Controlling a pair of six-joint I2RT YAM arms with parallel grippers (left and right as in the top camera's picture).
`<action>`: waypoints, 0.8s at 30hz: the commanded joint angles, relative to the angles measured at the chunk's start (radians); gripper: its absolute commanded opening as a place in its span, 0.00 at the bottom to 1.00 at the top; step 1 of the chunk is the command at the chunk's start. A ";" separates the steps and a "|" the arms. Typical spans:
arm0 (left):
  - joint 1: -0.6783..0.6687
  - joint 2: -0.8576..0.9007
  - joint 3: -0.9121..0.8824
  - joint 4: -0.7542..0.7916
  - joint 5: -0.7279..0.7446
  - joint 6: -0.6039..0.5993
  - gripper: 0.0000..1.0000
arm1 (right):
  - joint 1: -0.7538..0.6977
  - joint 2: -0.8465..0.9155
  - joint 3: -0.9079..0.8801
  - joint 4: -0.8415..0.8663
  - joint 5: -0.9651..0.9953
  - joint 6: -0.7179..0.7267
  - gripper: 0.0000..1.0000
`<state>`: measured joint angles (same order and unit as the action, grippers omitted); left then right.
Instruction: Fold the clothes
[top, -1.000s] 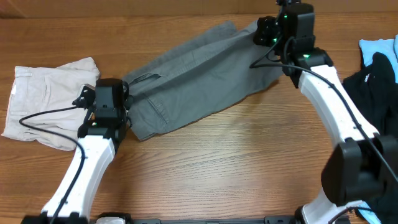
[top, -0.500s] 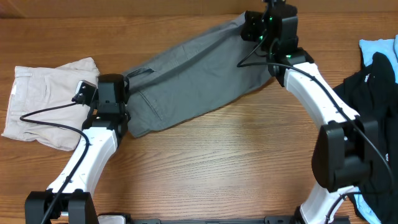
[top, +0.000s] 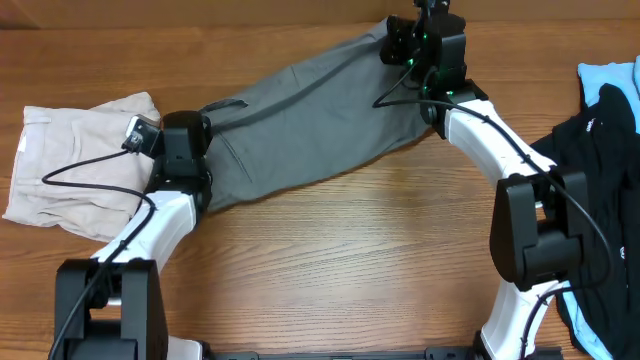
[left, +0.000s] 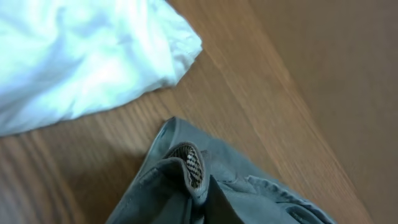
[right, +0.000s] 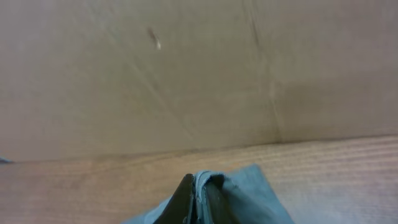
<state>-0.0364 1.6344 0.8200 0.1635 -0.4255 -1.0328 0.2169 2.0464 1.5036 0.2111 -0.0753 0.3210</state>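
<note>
Gripping both ends of the grey shorts (top: 300, 125): the garment is stretched in a long band across the far half of the table (top: 360, 270), running from about 9 o'clock up to 12 o'clock in the overhead view.

Left gripper (top: 192, 130): at the 9 o'clock end of the band, closed down tight on the shorts. Left wrist view shows the cloth bunched into a raised fold, with a strip of paler patterned lining (left: 190, 165) turned out at the pinch. The grey cloth trails off toward 5 o'clock in that view.

Right gripper (top: 402, 38): at the 12 o'clock end, close to the far table edge, clamped narrow on the shorts. Right wrist view shows a thin edge of grey cloth caught between dark fingers (right: 183, 200), with a plain brown backdrop (right: 186, 74) behind.

Cloth between the two grips lies mostly flat, with shallow lengthwise creases. A slit pocket (top: 226, 106) shows near the left end.

Other items:
- cream shorts (top: 75, 165), folded, at 9 o'clock, just beside the left gripper; apart from the grey cloth in the left wrist view.
- black garment (top: 605, 140) at 3 o'clock, table's right edge.
- light-blue garment (top: 605, 75) just beyond it, toward 2 o'clock.
</note>
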 joint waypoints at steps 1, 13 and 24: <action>0.018 0.036 0.010 0.032 -0.049 0.059 0.37 | 0.004 0.041 0.029 0.028 0.014 -0.007 0.44; 0.018 0.038 0.010 0.032 0.014 0.151 0.65 | 0.002 0.043 0.029 -0.030 0.014 -0.008 1.00; 0.017 -0.111 0.010 -0.138 0.256 0.438 0.54 | -0.103 -0.028 0.029 -0.439 0.030 -0.014 1.00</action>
<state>-0.0242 1.5929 0.8207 0.0891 -0.2638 -0.7033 0.1673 2.0838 1.5131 -0.1711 -0.0696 0.3126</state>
